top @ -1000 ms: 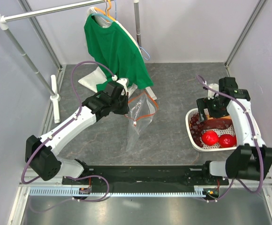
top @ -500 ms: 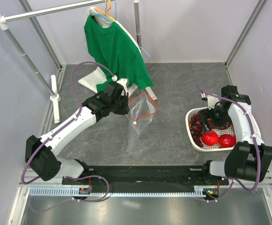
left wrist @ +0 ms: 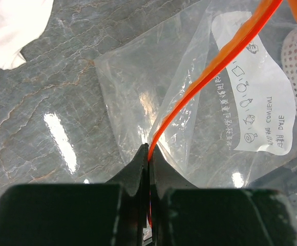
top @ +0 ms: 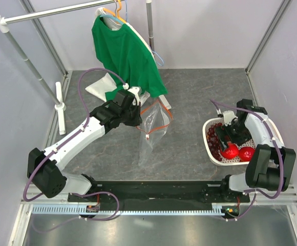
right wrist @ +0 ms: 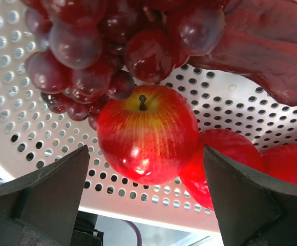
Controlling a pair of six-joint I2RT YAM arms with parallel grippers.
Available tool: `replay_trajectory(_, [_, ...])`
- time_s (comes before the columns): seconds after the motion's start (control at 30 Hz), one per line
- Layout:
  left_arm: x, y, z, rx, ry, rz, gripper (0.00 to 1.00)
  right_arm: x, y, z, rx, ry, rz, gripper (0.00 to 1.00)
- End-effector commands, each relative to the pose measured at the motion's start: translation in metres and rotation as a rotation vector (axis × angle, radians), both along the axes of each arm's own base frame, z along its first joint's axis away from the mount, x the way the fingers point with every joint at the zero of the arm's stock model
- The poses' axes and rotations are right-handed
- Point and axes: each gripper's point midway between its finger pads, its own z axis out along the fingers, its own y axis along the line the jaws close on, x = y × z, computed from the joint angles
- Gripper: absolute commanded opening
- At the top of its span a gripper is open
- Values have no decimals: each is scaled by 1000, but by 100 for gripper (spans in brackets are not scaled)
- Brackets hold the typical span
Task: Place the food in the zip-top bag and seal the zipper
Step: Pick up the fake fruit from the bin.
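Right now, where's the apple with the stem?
The apple lies in the basket at the table's right, beside the grapes, framed by the right gripper's open fingers.

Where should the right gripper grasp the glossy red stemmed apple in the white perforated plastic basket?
Across its widest middle, from above. The glossy red stemmed apple points its stem at the wrist camera, centred between the fingers of the open right gripper. Dark purple grapes crowd one side; a second red apple touches a flank, so that finger probably must wedge in.
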Motion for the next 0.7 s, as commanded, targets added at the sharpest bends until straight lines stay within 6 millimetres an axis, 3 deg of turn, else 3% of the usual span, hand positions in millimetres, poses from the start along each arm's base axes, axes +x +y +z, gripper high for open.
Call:
replay_trajectory(0.0, [-1,-5,14,-44,-39,-40,2,2,-3,-8,-21,17,-14,98])
replay_trajectory(0.4, [-1,-7,9,-37,-29,-54,2,-11,-6,-21,-38,67,16,95])
replay_trajectory(0.5, [-2,-6,7,-32,-25,-54,2,-5,2,-8,14,48,28,87])
replay_trajectory(0.67, [-3,-5,7,-29,-29,-56,2,19,16,43,90,-75,31,71])
